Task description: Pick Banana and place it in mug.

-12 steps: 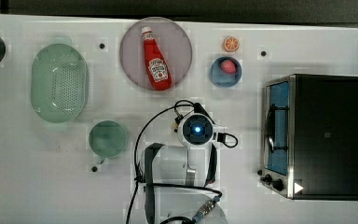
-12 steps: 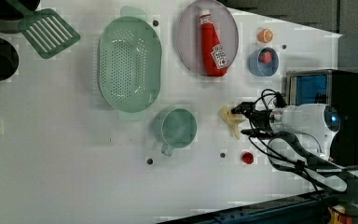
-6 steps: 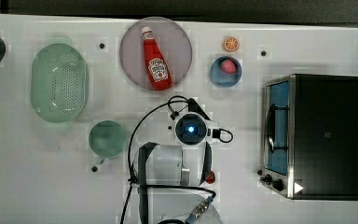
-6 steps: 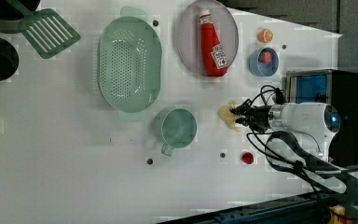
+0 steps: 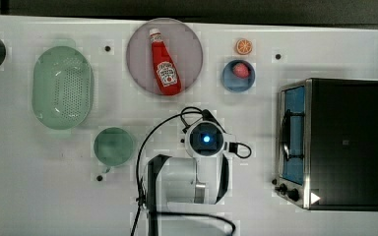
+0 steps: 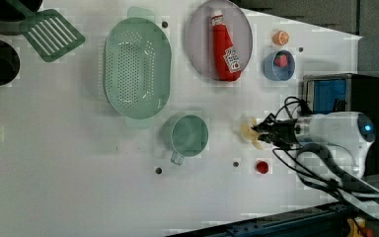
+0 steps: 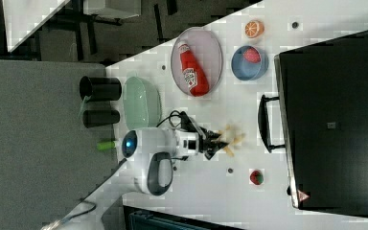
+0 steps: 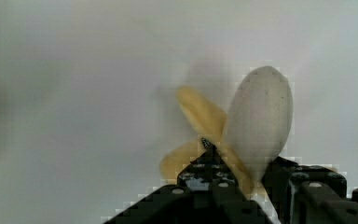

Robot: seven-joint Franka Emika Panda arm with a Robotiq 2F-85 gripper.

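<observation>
The pincer [image 6: 260, 132] was closed around the banana [image 6: 249, 132] low over the white desk [image 6: 79, 173]. The banana sat to the left view's right of the mug [image 6: 187, 135], clearly apart from it.

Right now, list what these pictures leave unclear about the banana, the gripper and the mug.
- Banana: in the top view, covered by the arm.
- Gripper: nothing unclear; in the wrist view its fingers hold the banana.
- Mug: in the right view, hidden behind the arm.
</observation>
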